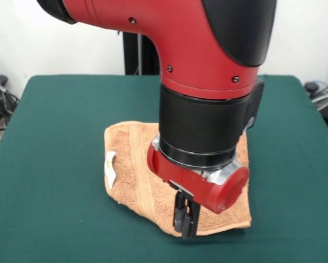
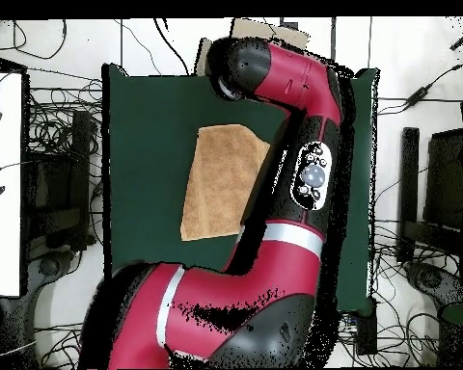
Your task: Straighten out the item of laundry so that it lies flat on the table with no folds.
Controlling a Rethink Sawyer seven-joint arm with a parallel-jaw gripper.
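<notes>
The tan-orange towel [image 1: 132,164] lies on the green table [image 1: 49,142], a little in front of the middle. Its white label [image 1: 110,165] sticks up at the left edge. A woven band runs down the left part. The towel's outline is uneven, and the arm hides its right part. My gripper [image 1: 185,220] points down at the towel's near edge, its fingers close together. No cloth is pinched between them. In the overhead view the towel [image 2: 219,183] lies on the table [image 2: 144,145] left of the arm, and the arm hides the gripper.
The red and black arm [image 1: 207,82] reaches over the table's middle and covers much of the towel. Cables and equipment [image 2: 52,193] lie on the floor around the table. A white surface [image 2: 2,183] stands at the left edge of the overhead view.
</notes>
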